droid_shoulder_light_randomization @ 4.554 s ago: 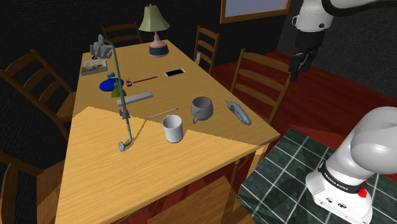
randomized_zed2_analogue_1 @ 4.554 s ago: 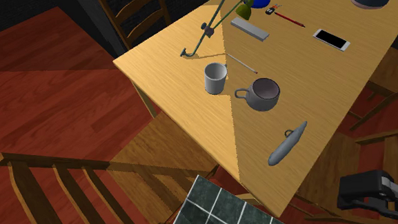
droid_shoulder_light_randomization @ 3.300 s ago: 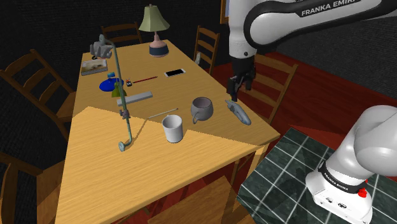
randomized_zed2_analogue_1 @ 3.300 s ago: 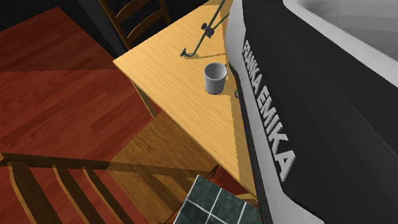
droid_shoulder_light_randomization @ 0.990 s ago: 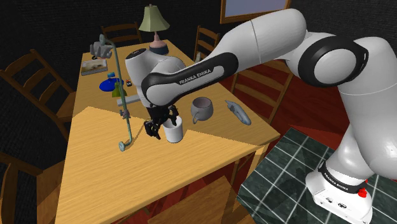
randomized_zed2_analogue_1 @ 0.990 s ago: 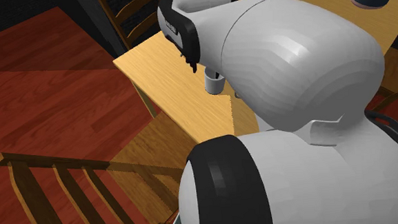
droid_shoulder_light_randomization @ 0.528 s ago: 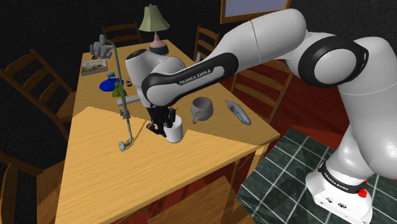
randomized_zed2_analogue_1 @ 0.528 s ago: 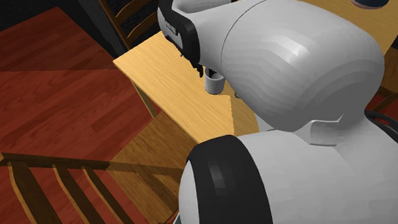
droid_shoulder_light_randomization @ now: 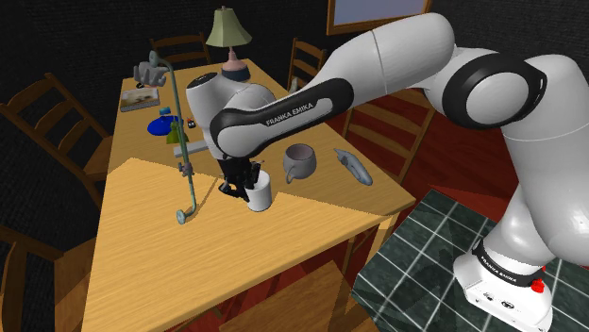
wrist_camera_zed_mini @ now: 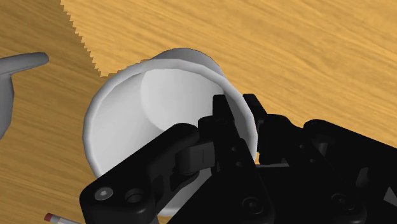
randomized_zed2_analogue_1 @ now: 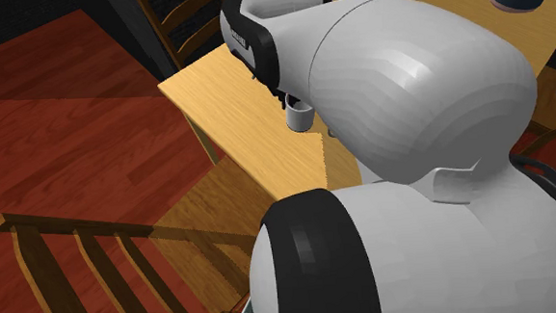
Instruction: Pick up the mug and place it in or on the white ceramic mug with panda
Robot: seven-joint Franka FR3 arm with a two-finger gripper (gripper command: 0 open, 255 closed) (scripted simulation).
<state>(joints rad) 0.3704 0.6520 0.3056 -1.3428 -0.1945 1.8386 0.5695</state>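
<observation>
1. The gripper [droid_shoulder_light_randomization: 236, 188] is low over the desk [droid_shoulder_light_randomization: 142, 264], near the middle of the shoulder view. It sits at the rim of the white mug [droid_shoulder_light_randomization: 260, 195], on the side facing the frame's left.
2. In the wrist view the gripper [wrist_camera_zed_mini: 242, 113] has its two black fingers close together. One is inside the white mug [wrist_camera_zed_mini: 137, 121] and one outside, so the wall lies between them. It looks pinched on that wall, though the contact itself is partly hidden by the gripper's body.
3. The white mug stands upright on the desk with its base down, at the edge of the lit patch of wood. In the second exterior view it shows in the upper middle, just under the gripper [randomized_zed2_analogue_1: 285, 98]. Part of that mug [randomized_zed2_analogue_1: 301, 119] is hidden there by the arm.
4. A grey mug [droid_shoulder_light_randomization: 300, 162] with a handle stands just beside the white one, toward the shoulder view's right. The two do not touch. No panda print can be made out on either.
5. Progress, as I judge it: the reach is done and the grip appears to be made. The lift, the carry to the other mug and the release are all left.
</observation>
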